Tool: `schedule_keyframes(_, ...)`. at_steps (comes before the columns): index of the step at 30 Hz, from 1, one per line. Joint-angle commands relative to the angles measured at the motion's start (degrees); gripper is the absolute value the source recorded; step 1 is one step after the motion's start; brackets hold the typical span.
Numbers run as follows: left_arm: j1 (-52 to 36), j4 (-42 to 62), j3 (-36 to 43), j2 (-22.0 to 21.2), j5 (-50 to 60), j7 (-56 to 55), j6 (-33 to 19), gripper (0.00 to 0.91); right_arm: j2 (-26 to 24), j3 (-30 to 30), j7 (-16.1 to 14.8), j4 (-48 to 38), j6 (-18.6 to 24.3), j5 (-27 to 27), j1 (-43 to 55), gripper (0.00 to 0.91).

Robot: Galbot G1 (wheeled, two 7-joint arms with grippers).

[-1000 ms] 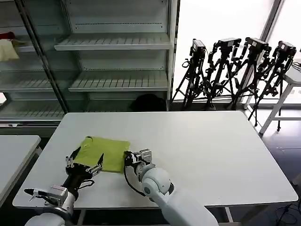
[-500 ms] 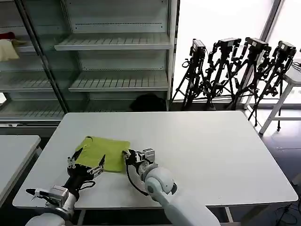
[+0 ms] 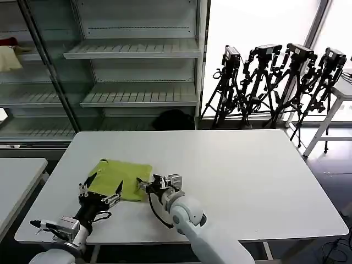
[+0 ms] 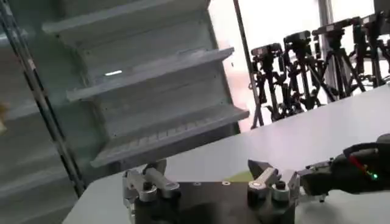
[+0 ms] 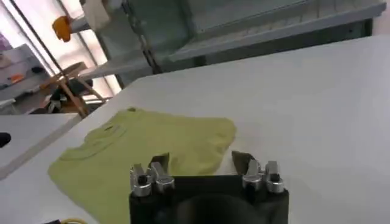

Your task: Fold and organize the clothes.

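On the white table [image 3: 247, 176], both open, empty tools [image 3: 99, 188] [image 3: 149, 187] flank the folded T-shirt [image 3: 122, 176].

A white table [image 3: 236, 170] carries a folded lime-green T-shirt [image 3: 122, 177], apparently flat, near its front-left corner.

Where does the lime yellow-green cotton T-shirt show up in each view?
Head view: lime yellow-green cotton T-shirt folded on the white table's near-left part, between both grippers.
Left wrist view: a thin green sliver between the left gripper's fingers.
Right wrist view: spread just beyond the right gripper.
Shared landmark: the empty metal shelving behind the table.
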Motion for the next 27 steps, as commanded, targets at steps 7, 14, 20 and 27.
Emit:
schedule_keyframes(7, 0.0, 0.0, 0.1, -0.1, -0.5, 0.0, 0.6, 0.907, 0.3, 0.2, -1.2, -1.3, 1.1, -0.3, 0.1, 0.0)
schedule_keyframes(14, -0.1, 0.2, 0.0, -0.1, -0.5, 0.0, 0.7, 0.907, 0.3, 0.0, -1.4, -1.0, 1.6, -1.0, 0.1, 0.0)
schedule_keyframes(20, 0.0, 0.3, -0.1, -0.1, -0.5, 0.0, 0.7, 0.907, 0.3, -0.1, -1.5, -1.1, 2.3, -1.8, 0.1, 0.0)
schedule_keyframes(27, 0.0, -0.5, -0.5, -0.1, -0.9, -0.6, 1.1, 0.907, -1.1, 0.1, -1.6, 0.1, 2.4, -2.0, 0.2, 0.0)
